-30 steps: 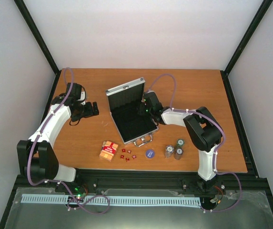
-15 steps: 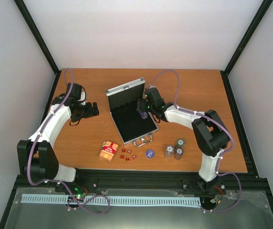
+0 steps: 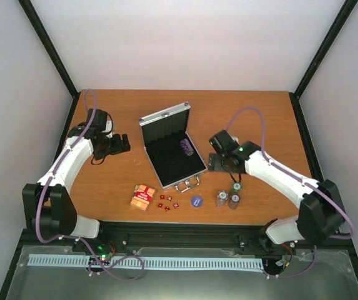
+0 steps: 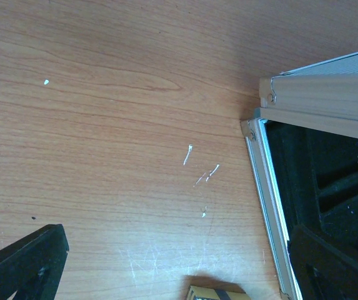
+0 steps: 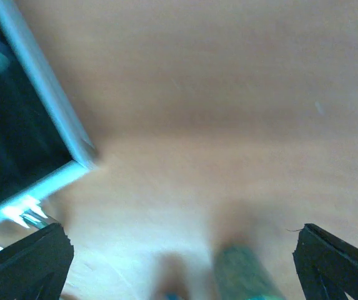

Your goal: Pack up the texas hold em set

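The silver case [image 3: 157,117] stands open at the table's middle, its black lining up. A purple chip stack [image 3: 186,149] lies inside it. My right gripper [image 3: 223,165] is open and empty, right of the case and just behind three chip stacks [image 3: 228,196]. The right wrist view is blurred; it shows the case corner [image 5: 35,131] and a green chip stack [image 5: 244,275] between my open fingers [image 5: 25,262]. My left gripper [image 3: 120,144] is open and empty, left of the case. The left wrist view shows the case [image 4: 272,206] and a corner of the card box [image 4: 219,292].
The red-orange card box [image 3: 143,197], several tiny red dice [image 3: 167,203] and the blue-purple disc [image 3: 196,200] lie in a row near the table's front edge, in front of the case handle [image 3: 188,184]. Black frame posts stand at the table's back corners.
My right gripper has drawn back out of the case to the right and nearer, leaving the purple chip stack inside. The left arm has not moved.
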You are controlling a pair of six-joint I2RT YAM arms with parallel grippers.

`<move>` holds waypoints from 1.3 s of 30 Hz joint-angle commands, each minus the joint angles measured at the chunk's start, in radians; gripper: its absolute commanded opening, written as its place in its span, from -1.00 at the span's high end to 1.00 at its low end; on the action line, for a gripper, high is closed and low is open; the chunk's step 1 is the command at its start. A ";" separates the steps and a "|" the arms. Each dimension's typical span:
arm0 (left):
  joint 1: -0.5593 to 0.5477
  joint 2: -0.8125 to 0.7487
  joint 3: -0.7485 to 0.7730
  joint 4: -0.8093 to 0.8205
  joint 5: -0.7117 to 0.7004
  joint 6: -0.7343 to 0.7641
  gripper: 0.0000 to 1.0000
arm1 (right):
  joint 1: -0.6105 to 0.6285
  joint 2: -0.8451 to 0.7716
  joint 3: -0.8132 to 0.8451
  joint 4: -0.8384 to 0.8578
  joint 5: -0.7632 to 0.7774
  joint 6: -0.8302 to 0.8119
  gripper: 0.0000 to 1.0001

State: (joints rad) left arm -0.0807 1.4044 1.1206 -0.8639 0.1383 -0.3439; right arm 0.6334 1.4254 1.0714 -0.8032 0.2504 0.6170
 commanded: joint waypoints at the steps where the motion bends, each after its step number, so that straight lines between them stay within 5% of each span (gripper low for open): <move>1: -0.005 -0.007 -0.010 0.020 0.034 -0.004 -0.99 | -0.019 -0.093 -0.155 -0.208 -0.009 0.137 -0.94; 10: -0.005 -0.009 -0.018 0.032 0.057 -0.011 -0.99 | -0.062 -0.063 -0.210 -0.196 -0.048 0.147 -0.88; 21: -0.006 -0.013 -0.017 0.015 0.023 -0.004 -0.99 | -0.132 -0.003 -0.271 -0.080 -0.141 0.075 -0.35; 25: -0.005 -0.006 -0.015 0.014 0.021 -0.005 -1.00 | -0.135 0.023 -0.264 -0.066 -0.180 0.049 -0.30; 29: -0.006 -0.002 -0.015 0.012 0.017 -0.004 -0.99 | -0.135 0.037 -0.252 -0.078 -0.186 0.044 0.47; 32: -0.005 -0.003 -0.017 0.015 0.015 -0.005 -0.99 | -0.136 0.030 -0.233 -0.093 -0.177 0.048 0.86; 39: -0.006 0.004 -0.018 0.023 0.017 -0.007 -0.99 | -0.146 0.019 -0.061 -0.017 -0.190 -0.020 0.94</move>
State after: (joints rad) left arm -0.0807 1.4040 1.0981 -0.8528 0.1600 -0.3443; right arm 0.4965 1.4597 0.8780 -0.9039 0.0708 0.6544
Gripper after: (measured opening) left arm 0.997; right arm 0.376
